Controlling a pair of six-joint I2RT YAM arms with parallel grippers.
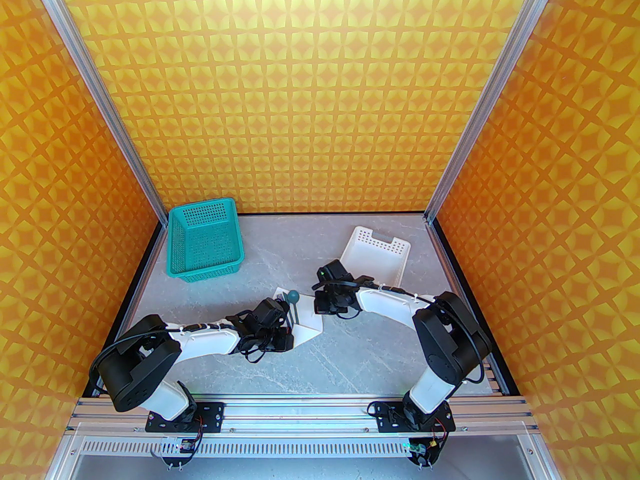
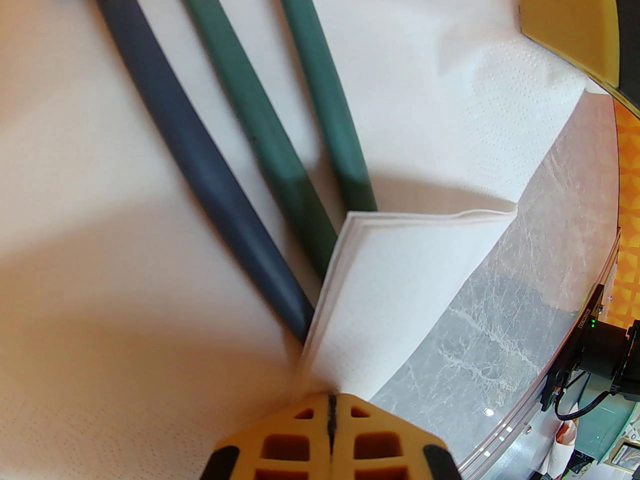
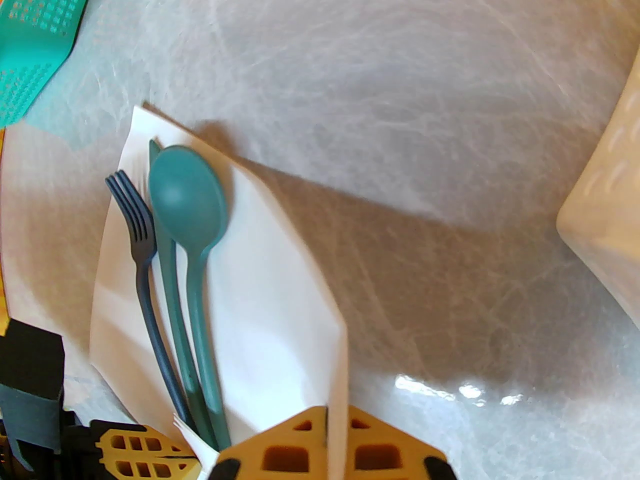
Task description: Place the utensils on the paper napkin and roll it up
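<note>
Closest to the left wrist camera is the left pincer (image 2: 331,403). Its two fingers are pressed together on a folded corner of the paper napkin (image 2: 440,93), so this corner stands up from the bench (image 2: 500,308). The right pincer (image 3: 337,418) is also closed, clamped on the long edge of the same napkin, and lifts that side like a low wall.

The utensils (image 3: 175,278) lie on the napkin side by side and almost parallel: the fork (image 3: 132,208), then the knife (image 3: 167,268), then the spoon (image 3: 187,203). Their handles point toward the two pincers. This placing seems chosen so that the raised side can be turned over all three at once, and the rolling looks ready to begin but not yet done.

From above, the napkin is near the middle of the bench, a little toward the near edge, between the two arms. The teal basket (image 1: 205,240) is at the far left corner and the white tray (image 1: 375,255) is toward the far right corner, both well apart from the napkin.

The right wrist view gives the heads of the cutlery, with the knife tip partly under the spoon bowl. The left wrist view gives the handles and the thin layers of the folded corner. The top view hides much of the napkin under the wrists.
</note>
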